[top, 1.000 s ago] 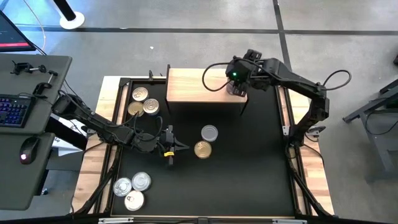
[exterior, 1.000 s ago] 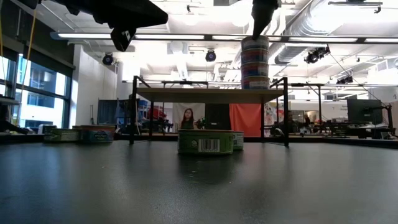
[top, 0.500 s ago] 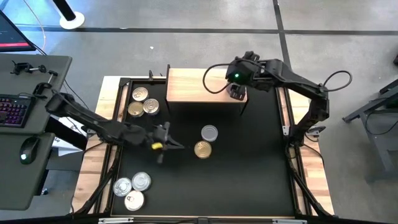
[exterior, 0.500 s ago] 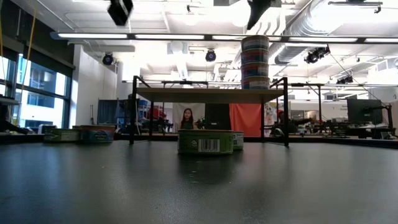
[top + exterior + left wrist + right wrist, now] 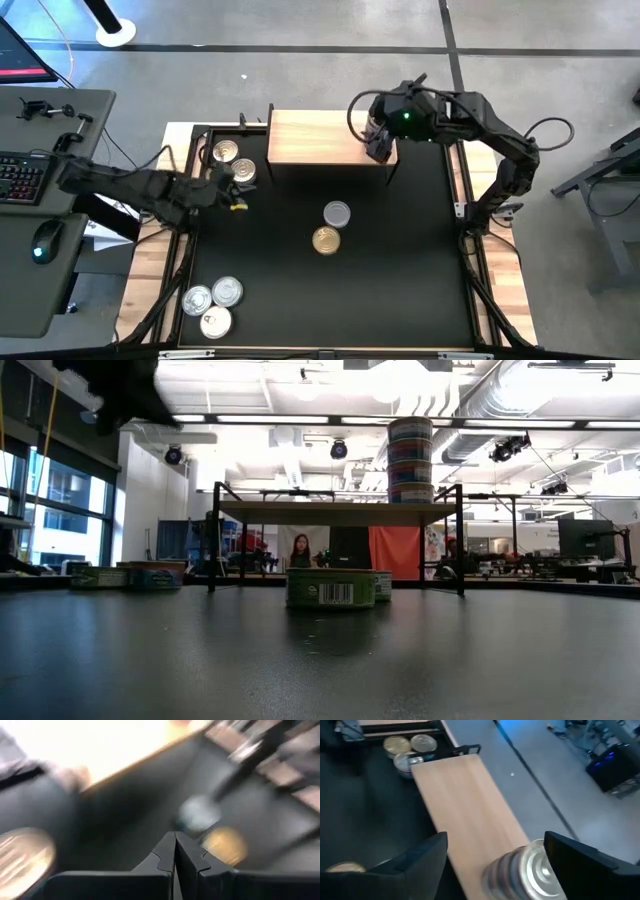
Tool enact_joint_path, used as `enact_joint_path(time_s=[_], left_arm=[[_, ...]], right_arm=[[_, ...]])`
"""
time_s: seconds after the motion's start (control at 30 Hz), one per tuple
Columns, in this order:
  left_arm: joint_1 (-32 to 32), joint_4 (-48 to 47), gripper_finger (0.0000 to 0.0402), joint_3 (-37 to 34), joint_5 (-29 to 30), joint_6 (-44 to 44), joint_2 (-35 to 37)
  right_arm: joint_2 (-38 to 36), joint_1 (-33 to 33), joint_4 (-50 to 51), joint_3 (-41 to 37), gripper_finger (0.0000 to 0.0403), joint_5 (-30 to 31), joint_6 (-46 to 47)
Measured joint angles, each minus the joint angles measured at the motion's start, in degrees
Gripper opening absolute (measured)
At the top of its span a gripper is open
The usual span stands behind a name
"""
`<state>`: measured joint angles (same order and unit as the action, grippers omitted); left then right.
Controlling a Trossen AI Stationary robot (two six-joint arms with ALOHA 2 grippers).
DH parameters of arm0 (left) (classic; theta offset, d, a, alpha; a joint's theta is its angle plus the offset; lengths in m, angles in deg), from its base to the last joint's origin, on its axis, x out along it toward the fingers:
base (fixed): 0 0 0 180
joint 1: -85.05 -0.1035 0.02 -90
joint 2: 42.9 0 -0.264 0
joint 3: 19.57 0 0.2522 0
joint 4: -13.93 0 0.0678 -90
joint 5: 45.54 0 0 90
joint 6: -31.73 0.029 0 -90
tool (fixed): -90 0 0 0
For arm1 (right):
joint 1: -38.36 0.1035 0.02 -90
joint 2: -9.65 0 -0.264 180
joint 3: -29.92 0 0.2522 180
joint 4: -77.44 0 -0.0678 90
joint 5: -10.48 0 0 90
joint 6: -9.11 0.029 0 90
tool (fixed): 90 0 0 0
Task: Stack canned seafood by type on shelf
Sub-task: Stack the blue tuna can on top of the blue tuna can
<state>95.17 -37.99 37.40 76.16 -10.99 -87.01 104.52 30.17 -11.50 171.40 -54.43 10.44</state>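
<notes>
Seen from above, a black worktop (image 5: 400, 260) holds small round seafood tins sorted into loose groups. At the far left the left arm reaches in high, and its claw (image 5: 232, 192) hangs well above a cluster of three tins (image 5: 229, 163) near the worktop's back-left corner. In the left wrist view its two dark fingers (image 5: 175, 855) are pressed together with nothing between them, so it carries no tin and seems merely to be heading toward that cluster. A second group of three silver-topped tins (image 5: 214, 305) waits at the front-left corner, well apart from everything else.

Near the middle, a silver-topped tin (image 5: 337, 213) and a gold-topped tin (image 5: 326, 240) sit touching on the open worktop, apparently yet to be sorted.

Behind them stands the shelf (image 5: 315, 137), a pale wood platform on thin dark legs. On its right end a tall stack of tins (image 5: 409, 460) rises, presumably one type gathered in a single column. The right claw (image 5: 380, 136) hovers directly over this stack. In the right wrist view its fingers (image 5: 422, 857) stand wide apart on either side of the top tin (image 5: 532, 870), not gripping it, which suggests a tin just set down.
</notes>
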Motion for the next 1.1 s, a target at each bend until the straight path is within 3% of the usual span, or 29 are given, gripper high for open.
enact_joint_path(time_s=[0.1, 0.2, 0.37, 0.43, 0.57, 0.73, 0.9, 1.1], left_arm=[[-7.6, -14.9, 0.0000, 5.1, -6.1, 0.0, -3.2], [-15.6, -23.8, 0.0000, 7.9, -9.3, 6.1, -7.9], [-25.8, -27.7, 0.0000, 7.9, -9.6, 20.1, -17.6], [-28.0, -26.7, 0.0000, 7.7, -7.8, 25.1, -21.1], [-30.6, -21.7, 0.0000, 4.7, -4.0, 31.4, -25.5], [-32.0, -13.4, 0.0000, -0.1, -5.1, 34.7, -27.5], [-33.7, -7.7, 0.0000, -1.8, -4.1, 38.0, -29.2], [-36.7, -4.6, 0.0000, -2.4, -4.4, 41.1, -33.0]], right_arm=[[0.0, 2.1, 0.1, -2.3, 0.0277, -0.8, 2.0], [0.0, 4.4, 1.3, -5.9, 0.0215, -2.4, 4.6], [-2.3, 8.8, 2.6, -17.7, 0.0055, -6.8, 10.3], [-5.2, 11.1, 0.9, -24.4, 0.0015, -8.3, 14.9], [-12.7, 17.6, -6.1, -38.0, 0.0022, -9.2, 28.3], [-18.9, 26.2, -16.8, -48.7, 0.0005, -7.4, 44.3], [-18.7, 30.6, -21.3, -51.7, 0.0001, -2.4, 53.7], [-15.9, 31.0, -26.6, -51.7, 0.0001, -1.4, 55.8]])
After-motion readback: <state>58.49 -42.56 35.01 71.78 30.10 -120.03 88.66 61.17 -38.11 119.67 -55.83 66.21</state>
